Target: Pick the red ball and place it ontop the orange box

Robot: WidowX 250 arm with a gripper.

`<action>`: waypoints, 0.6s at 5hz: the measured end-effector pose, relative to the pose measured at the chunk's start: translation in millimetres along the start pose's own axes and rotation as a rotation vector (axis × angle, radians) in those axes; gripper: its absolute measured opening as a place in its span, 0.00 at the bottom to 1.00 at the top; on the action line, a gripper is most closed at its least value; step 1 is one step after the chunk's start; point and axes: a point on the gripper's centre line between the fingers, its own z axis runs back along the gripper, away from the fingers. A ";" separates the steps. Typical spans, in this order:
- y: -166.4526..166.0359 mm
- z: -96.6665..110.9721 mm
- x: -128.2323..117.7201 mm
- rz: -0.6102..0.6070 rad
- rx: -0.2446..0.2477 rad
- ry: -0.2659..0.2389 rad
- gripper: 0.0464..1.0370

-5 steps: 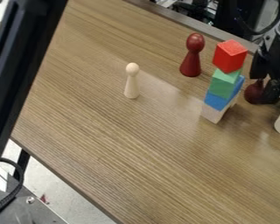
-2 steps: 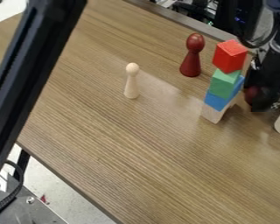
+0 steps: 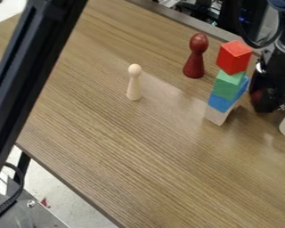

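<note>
The black gripper (image 3: 270, 100) hangs over the wooden table (image 3: 139, 151), whether open or closed I cannot tell; the dark red ball (image 3: 257, 95) is mostly hidden at it. Nearby, a red block (image 3: 234, 58) tops a stack. Pale floor (image 3: 67, 202) shows below.

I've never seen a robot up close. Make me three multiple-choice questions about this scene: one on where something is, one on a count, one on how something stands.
1. Where in the camera view is the gripper?
A) Left of the block stack
B) Right of the block stack
C) At the bottom edge

2. How many blocks show in the stack?
A) Two
B) Six
C) Four

3. How is the pale peg figure placed?
A) Standing upright
B) Lying on its side
C) On top of the stack

Answers:
1. B: the black gripper is down beside the stack, on its right.
2. C: red, green, blue and bare wood show, top to bottom.
3. A: its round head is up and its wide base is on the table.
</note>
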 end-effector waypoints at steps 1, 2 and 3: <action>-3.5 42.1 -0.6 0.039 -0.008 -0.054 0.55; -9.2 74.6 -13.4 0.079 0.004 -0.052 0.55; -21.6 103.2 -25.5 0.099 -0.018 -0.081 0.55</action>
